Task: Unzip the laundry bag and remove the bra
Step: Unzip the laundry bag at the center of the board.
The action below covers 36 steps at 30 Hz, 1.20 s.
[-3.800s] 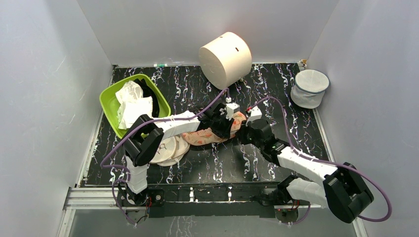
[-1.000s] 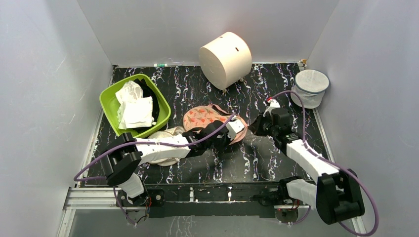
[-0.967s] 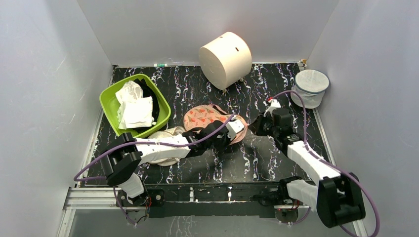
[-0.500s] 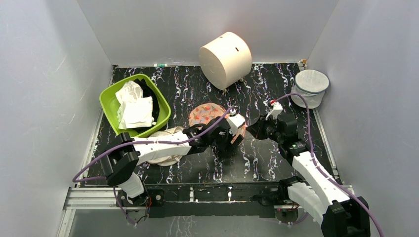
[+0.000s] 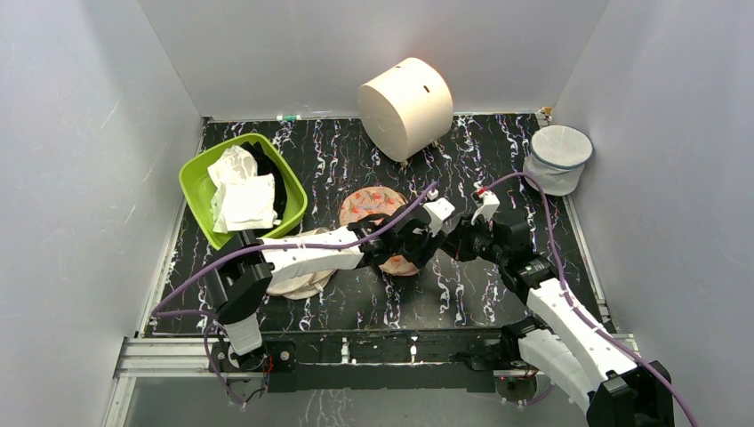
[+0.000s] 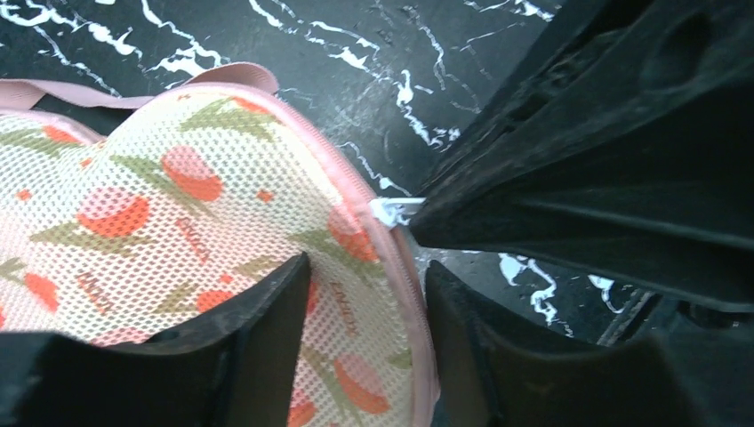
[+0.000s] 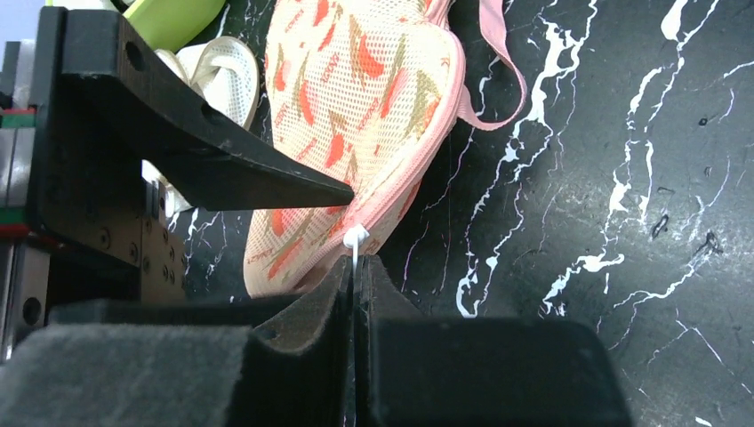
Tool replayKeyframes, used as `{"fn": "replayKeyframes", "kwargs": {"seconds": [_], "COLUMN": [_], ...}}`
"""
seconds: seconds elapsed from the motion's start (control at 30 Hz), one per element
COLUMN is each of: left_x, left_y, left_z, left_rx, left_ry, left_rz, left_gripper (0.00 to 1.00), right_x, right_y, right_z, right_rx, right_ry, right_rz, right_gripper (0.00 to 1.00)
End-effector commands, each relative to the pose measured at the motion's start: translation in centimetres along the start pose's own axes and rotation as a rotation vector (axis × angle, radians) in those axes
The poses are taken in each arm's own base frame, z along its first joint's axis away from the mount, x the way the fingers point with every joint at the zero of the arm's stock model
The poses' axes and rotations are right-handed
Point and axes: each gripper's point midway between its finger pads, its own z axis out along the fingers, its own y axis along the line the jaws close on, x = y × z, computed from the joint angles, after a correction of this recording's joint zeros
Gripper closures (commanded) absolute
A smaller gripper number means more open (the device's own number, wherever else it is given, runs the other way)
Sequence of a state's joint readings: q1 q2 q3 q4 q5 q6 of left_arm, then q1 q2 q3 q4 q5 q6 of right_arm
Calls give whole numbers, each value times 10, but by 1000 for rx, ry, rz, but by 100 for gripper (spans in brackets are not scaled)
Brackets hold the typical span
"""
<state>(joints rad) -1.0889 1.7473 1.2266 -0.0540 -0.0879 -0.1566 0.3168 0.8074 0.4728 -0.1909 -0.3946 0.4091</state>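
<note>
Laundry bag (image 5: 372,206): mid-desk (image 5: 338,151); its pink rim runs between the left claw's fingers
Left claw (image 6: 366,276): parted, astride that rim; arm stretched rightward
Right claw (image 7: 355,267): pinched on white zipper pull (image 7: 356,237); arm angled leftward

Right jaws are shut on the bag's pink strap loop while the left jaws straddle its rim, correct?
Not the strap loop: the right wrist view shows the right jaws shut on the white zipper tab at the laundry bag's rim. The pink strap loop lies free. The left jaws straddle the rim.
</note>
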Motion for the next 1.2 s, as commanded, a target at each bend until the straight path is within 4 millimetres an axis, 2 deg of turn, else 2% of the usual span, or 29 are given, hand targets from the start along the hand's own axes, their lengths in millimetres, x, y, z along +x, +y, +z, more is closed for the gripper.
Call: {"fn": "replayKeyframes", "kwargs": {"seconds": [0.0, 0.13, 0.4, 0.6, 0.63, 0.67, 0.73, 0.77, 0.8, 1.0, 1.1, 1.17], "left_x": [-5, -7, -5, 7, 7, 6, -1, -5, -9, -19, -21, -18], "left_y": [13, 19, 17, 23, 24, 23, 17, 12, 8, 2, 3, 5], "left_z": [-11, -24, -45, -54, -54, -55, -53, -51, -48, -15, -4, 2], "left_rx": [-71, -93, -47, -67, -71, -67, -37, -19, 2, 7, -6, -17], "left_ry": [6, -14, -71, -69, -72, -78, -96, -107, -111, -105, -97, -79], "left_rz": [52, 75, 121, 131, 130, 125, 114, 112, 110, 99, 102, 114], "left_gripper": [57, 72, 87, 98, 96, 89, 61, 50, 44, 34, 35, 42], "right_x": [-10, -18, -42, -62, -63, -63, -61, -58, -53, -33, -28, -23], "right_y": [2, -6, -35, -48, -49, -47, -36, -31, -24, 4, 11, 13], "right_z": [-1, 2, 15, 27, 29, 30, 32, 31, 31, 20, 13, 12], "right_rx": [5, 48, 196, 262, 264, 253, 201, 170, 134, -2, -35, -46], "right_ry": [-41, -57, -132, -169, -166, -156, -125, -106, -89, -25, -15, -1], "right_rz": [-28, -49, -83, -110, -111, -115, -120, -119, -114, -53, -43, -44], "right_gripper": [100, 100, 100, 100, 100, 100, 100, 100, 100, 100, 100, 100]}}
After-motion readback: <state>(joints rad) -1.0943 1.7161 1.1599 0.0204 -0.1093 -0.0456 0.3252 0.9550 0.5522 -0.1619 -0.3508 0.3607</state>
